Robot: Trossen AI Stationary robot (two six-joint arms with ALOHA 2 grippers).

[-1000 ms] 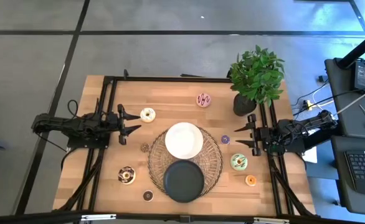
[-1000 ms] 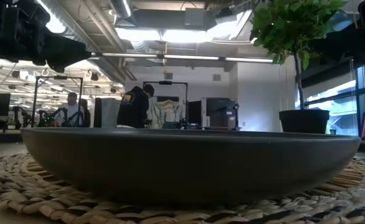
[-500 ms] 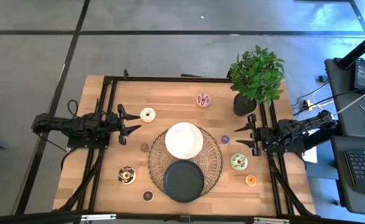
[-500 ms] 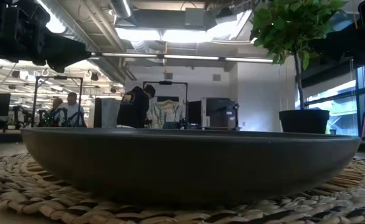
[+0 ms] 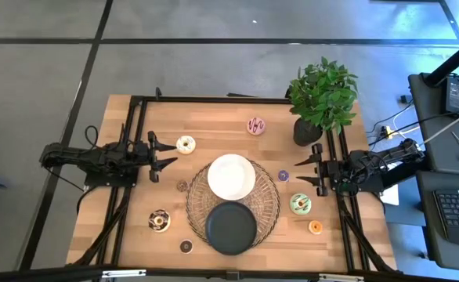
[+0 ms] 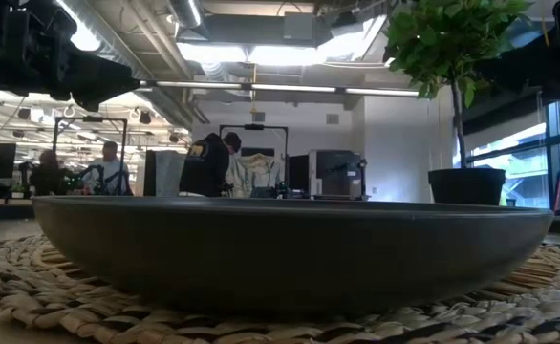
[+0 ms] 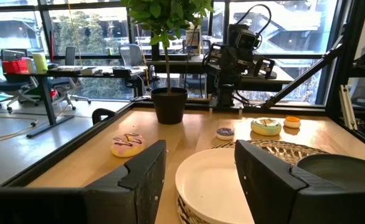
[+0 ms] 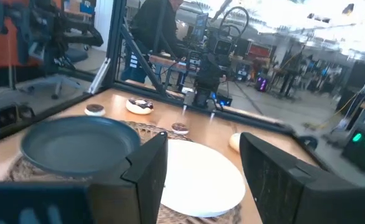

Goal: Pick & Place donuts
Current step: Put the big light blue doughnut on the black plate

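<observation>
Both arms hover still over the table sides. My left gripper [image 5: 164, 154] is open beside the cream donut [image 5: 186, 145]. My right gripper [image 5: 301, 172] is open near the mini purple donut [image 5: 283, 176] and the green donut [image 5: 300, 204]. The pink-striped donut [image 5: 256, 125] lies toward the far edge. The chocolate donut [image 5: 160, 221], a mini brown one [image 5: 186, 246] and the orange one [image 5: 316, 227] lie near the front. Another small brown one [image 5: 182, 186] rests by the mat's left rim. All lie flat on the wood.
A white plate [image 5: 231, 176] and a black plate [image 5: 231, 227] sit on a round woven mat [image 5: 270, 205] at the table's middle. A potted plant [image 5: 322, 98] stands at the far right corner. Black frame rails [image 5: 129, 129] run along both sides. People move in the room behind.
Both arms and every donut have stayed where they were; only people in the room beyond the table have shifted.
</observation>
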